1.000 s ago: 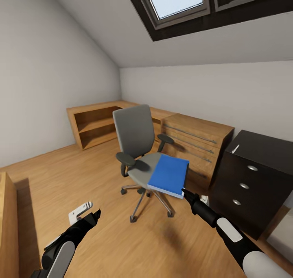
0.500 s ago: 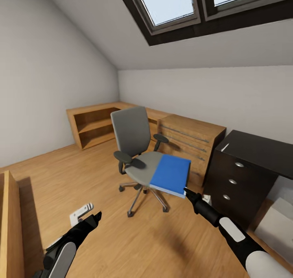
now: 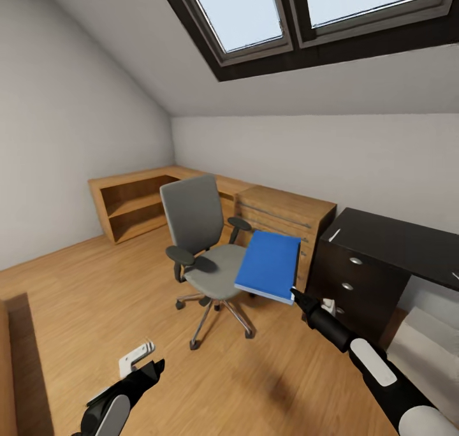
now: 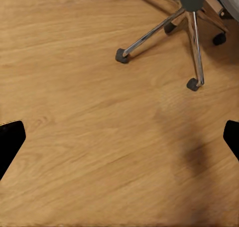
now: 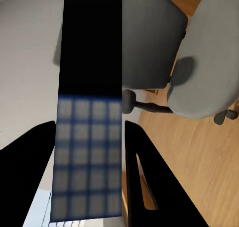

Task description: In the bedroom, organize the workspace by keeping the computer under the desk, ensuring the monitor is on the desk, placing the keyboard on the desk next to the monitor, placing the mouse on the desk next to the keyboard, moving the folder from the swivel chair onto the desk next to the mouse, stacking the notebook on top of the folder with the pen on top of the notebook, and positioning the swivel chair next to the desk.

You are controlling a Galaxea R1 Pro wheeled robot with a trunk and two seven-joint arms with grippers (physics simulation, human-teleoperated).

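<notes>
Wooden plank floor [image 3: 76,296] under a sloped white ceiling with a dark-framed skylight [image 3: 306,15]; attic bedroom.

Nearest, low at the left of the head view: left tool [image 3: 150,372], black, hanging above bare floor. In the left wrist view its two fingertips [image 4: 10,142] sit at opposite edges of the picture, spread wide, nothing between them. A small white bracket-like object [image 3: 135,356] just beside it is part of the tool.

Right tool [image 3: 294,294] reaches forward on a black and white arm, gripping the folder [image 3: 269,265] at its near lower corner. Folder: flat, bright blue, rectangular, a thin pale edge along the bottom, held tilted up and clear of the seat. In the right wrist view the folder [image 5: 90,112] runs edge-on between the two black fingers, which are closed onto it.

Swivel chair [image 3: 203,245] behind and beside the folder: grey seat and back, black armrests, chrome star base on castors, standing on open floor.

Desk [image 3: 382,245] to the right: black glossy top, drawer unit with round silver knobs. A thin white pen [image 3: 334,234] lies on its near corner. A light grey box [image 3: 424,340] sits low beside the drawers, partly cut off.

Farther back: wooden dresser [image 3: 284,222] with bar handles, then a low wooden shelf unit [image 3: 131,206] along the wall.
</notes>
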